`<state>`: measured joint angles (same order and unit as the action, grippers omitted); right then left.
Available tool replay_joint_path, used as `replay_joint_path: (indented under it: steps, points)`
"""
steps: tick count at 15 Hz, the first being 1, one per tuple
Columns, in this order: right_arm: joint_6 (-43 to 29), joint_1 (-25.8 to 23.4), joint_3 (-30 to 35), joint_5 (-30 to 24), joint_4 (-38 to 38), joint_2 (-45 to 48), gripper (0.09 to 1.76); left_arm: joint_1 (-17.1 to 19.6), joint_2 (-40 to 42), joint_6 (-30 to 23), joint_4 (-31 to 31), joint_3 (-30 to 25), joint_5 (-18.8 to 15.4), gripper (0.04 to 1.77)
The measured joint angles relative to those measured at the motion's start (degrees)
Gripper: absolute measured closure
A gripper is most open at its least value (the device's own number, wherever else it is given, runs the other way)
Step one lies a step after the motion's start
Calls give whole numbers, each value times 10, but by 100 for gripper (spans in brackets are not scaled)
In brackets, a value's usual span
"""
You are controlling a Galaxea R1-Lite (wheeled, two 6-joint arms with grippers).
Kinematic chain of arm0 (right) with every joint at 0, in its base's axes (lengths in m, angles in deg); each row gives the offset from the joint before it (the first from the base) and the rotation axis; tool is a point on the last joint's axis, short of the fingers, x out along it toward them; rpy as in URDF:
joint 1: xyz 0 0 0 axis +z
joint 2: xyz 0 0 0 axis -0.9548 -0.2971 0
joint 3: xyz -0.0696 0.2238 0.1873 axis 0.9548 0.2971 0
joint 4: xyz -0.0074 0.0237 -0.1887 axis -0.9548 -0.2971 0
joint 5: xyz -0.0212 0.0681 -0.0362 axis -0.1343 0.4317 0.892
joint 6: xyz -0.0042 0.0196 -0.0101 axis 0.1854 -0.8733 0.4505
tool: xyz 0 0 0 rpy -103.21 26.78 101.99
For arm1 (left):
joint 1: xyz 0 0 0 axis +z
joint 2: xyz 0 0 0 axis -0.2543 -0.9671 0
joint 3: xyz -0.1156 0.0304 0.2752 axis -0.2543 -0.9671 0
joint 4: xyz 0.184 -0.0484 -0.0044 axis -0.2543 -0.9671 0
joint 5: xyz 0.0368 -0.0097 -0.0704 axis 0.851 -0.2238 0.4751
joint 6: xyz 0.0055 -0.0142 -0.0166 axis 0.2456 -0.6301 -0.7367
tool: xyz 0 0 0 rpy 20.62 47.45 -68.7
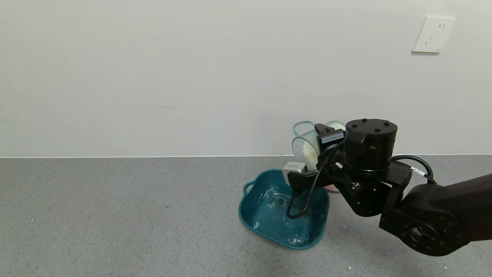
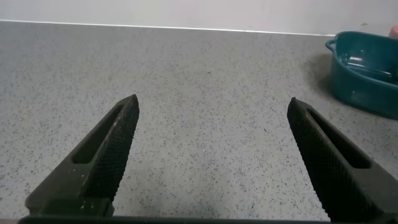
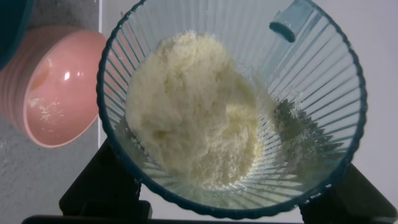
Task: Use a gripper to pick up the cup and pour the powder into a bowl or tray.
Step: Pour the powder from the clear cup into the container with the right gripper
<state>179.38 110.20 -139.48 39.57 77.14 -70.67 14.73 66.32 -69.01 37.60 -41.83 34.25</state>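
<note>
Pouring step underway | right claw (image 1: 321, 148) clamped around cup (image 1: 307, 148), tipped above teal tub (image 1: 282, 209), right of centre | powder (image 3: 193, 109) heaped inside | next: tilt further | left claw (image 2: 211, 158) wide open, holding nothing.

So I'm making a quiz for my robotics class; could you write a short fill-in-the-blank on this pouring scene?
1. The right gripper holds the ribbed cup tilted above the ____ tub.
2. The powder heaped inside the cup is ____ in colour.
3. The small bowl beside the tub is ____.
4. The left gripper, over the bare counter, has its jaws ____.

Missing words: teal; white; pink; open
</note>
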Motion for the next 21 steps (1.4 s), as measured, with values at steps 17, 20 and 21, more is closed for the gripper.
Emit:
replay_joint_path:
  steps: [17,20,21]
  points:
    - [178,29,14,7,87,-44,50,0,0,0,0,0,0,9]
    - [177,28,25,5,116,-45,50,0,0,0,0,0,0,9]
    - [175,27,30,3,122,-45,50,0,0,0,0,0,0,9]
